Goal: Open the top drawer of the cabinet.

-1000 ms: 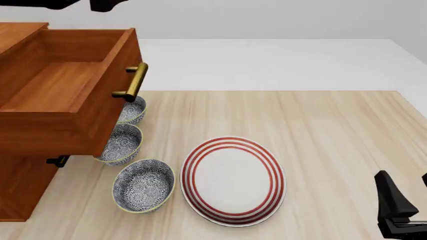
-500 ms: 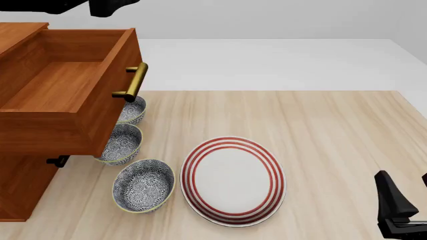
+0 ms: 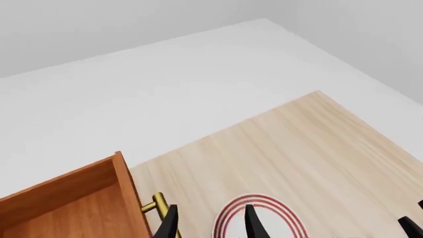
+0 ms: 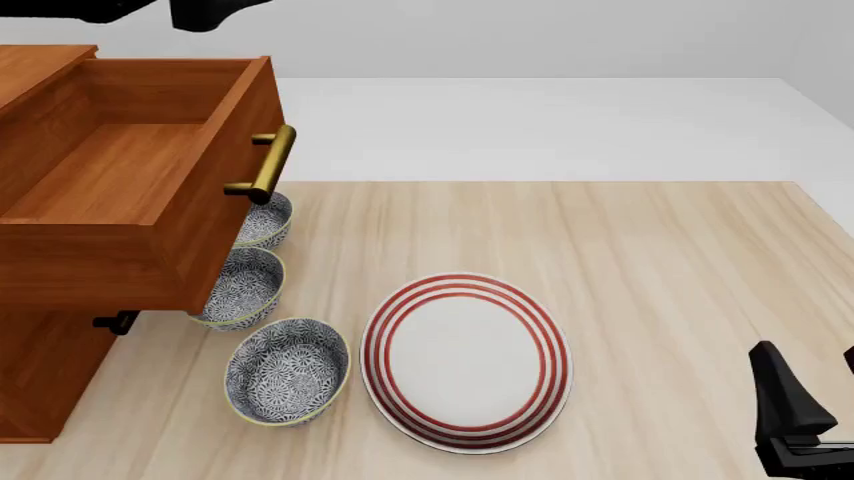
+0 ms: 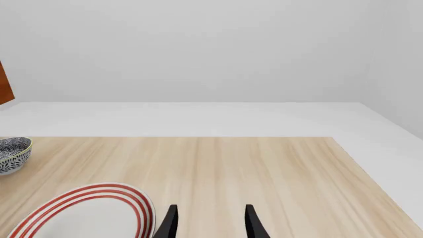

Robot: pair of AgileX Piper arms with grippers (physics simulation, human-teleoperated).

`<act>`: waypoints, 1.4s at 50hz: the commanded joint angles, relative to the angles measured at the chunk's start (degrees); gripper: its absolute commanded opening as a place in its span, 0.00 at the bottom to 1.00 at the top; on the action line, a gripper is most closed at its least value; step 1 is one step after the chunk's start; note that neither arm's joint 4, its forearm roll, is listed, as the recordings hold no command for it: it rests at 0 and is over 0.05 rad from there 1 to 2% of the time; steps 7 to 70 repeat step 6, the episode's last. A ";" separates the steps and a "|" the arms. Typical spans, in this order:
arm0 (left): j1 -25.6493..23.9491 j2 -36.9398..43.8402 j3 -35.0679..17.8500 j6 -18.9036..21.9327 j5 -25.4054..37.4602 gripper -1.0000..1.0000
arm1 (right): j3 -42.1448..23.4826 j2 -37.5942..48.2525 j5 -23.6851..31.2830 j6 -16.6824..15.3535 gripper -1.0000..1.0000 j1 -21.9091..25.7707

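Observation:
The cabinet (image 4: 38,385) stands at the table's left edge, reddish-brown wood. Its top drawer (image 4: 127,170) is pulled far out over the table and its inside is empty. The brass bar handle (image 4: 268,165) on the drawer's front has nothing gripping it. In the front view only a dark part of my left arm (image 4: 207,12) shows, at the top edge above the drawer. In the left wrist view my left gripper (image 3: 208,225) is open and empty, high above the drawer corner (image 3: 73,206) and the handle (image 3: 156,205). My right gripper (image 4: 811,390) rests open at the near right.
Three patterned bowls (image 4: 286,369) stand in a row beside the cabinet, the two farther ones partly under the open drawer. A red-ringed white plate (image 4: 466,362) lies mid-table, also visible as the plate (image 5: 79,213) in the right wrist view.
The dark left arm at the top edge has shifted slightly. The drawer, the dishes and the right gripper have not moved.

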 commanded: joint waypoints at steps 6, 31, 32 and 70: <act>-2.32 -1.07 1.03 0.34 0.41 1.00 | 0.00 0.01 0.00 0.01 1.00 -0.01; -2.32 -1.07 1.03 0.34 0.41 1.00 | 0.00 0.01 0.00 0.01 1.00 -0.01; -2.32 -1.07 1.03 0.34 0.41 1.00 | 0.00 0.01 0.00 0.01 1.00 -0.01; -2.32 -1.07 1.03 0.34 0.41 1.00 | 0.00 0.01 0.00 0.01 1.00 -0.01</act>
